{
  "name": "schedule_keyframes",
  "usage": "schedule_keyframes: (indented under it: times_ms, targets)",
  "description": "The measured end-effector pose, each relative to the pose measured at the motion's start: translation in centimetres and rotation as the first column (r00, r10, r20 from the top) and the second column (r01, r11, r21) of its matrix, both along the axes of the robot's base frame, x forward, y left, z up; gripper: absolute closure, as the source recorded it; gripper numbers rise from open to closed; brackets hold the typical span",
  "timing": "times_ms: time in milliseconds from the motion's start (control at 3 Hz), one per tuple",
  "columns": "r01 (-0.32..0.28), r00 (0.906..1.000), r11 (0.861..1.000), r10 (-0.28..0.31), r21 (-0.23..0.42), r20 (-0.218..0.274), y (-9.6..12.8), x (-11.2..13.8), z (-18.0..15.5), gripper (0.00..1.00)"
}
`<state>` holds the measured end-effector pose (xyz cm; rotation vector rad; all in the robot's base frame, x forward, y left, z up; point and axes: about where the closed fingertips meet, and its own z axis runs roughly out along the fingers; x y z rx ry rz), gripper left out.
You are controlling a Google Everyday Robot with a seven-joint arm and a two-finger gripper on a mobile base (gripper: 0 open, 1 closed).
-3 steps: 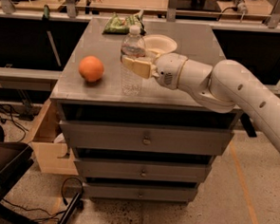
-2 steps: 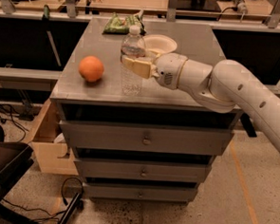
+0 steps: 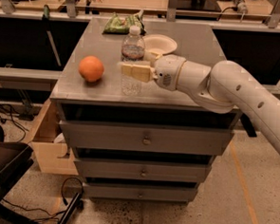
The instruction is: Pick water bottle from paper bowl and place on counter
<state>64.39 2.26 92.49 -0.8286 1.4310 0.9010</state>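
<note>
Gripper (image 3: 133, 70) releasing bottle (image 3: 133, 49) at mid-body; bottle standing upright on counter (image 3: 196, 41), out of bowl (image 3: 161, 44), near orange (image 3: 91, 68); probably light, thin-walled, slippery; ribbed middle looking the safest hold.

Cream tool (image 3: 129, 70) releases clear water bottle (image 3: 133, 50); grey counter (image 3: 199, 41)
</note>
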Motion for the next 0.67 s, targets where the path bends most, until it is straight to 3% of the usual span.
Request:
schedule_keyframes:
  times_ms: [333, 667]
  targets:
    - [-0.004, 1.0000, 1.000, 0.004, 0.000, 0.001, 0.24, -0.06, 0.05, 0.00]
    - [-0.004, 1.0000, 1.000, 0.004, 0.000, 0.001, 0.24, -0.06, 0.05, 0.00]
